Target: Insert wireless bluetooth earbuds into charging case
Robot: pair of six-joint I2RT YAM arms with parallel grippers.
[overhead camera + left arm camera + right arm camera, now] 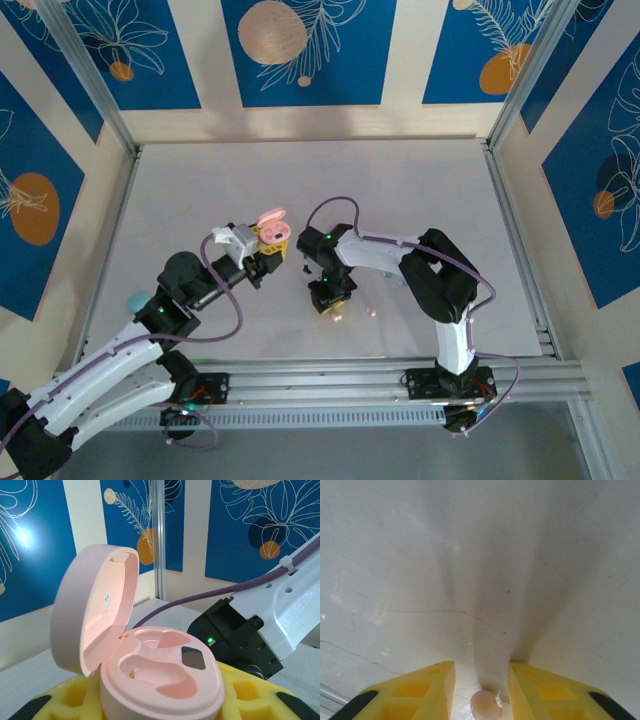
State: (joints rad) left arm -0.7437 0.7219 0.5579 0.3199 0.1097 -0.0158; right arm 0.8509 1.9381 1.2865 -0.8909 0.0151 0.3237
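Now left fingers (75, 700) clamp a smooth oval case (165, 706); right fingers (420, 690) gape around a peach bud (486, 706)

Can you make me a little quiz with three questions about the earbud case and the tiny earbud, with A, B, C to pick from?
1. What colour is the charging case in the left pincer? A pink, B blue, C green.
2. How is its lid? A shut, B swung open, C taken off.
3. Where is the peach earbud? A in the case, B on the lid, C on the table between the fingers of the right pincer.

Answers: 1 A, the left wrist view shows pale pink plastic. 2 B, the lid stands up and both wells are bare. 3 C, the bud lies on the white surface between the yellow fingers.
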